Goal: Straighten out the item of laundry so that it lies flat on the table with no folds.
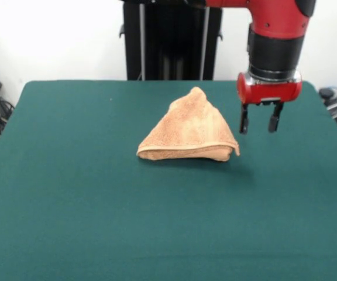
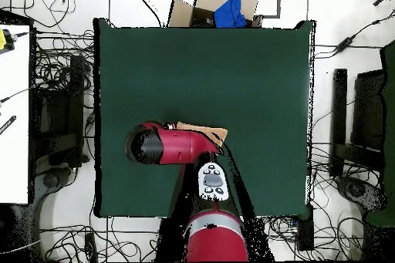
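front view: the towel (image 1: 190, 130) sits folded in a triangular heap at centre frame on the table (image 1: 69, 193), peak pointing up-frame, long edge running left-right. the gripper (image 1: 257, 124) hangs open just right of it, empty; a grab there might catch several layers.

overhead view: the arm hides most of the towel (image 2: 208, 131).

Robotics lab, pedestal-mounted arm (image 1: 277, 35), floor cables (image 2: 58, 67), green table (image 1: 98, 205)

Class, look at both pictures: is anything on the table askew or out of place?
Yes. The towel sits bunched into a peaked, folded heap mid-table instead of lying flat. The open hand hangs beside it, not touching.
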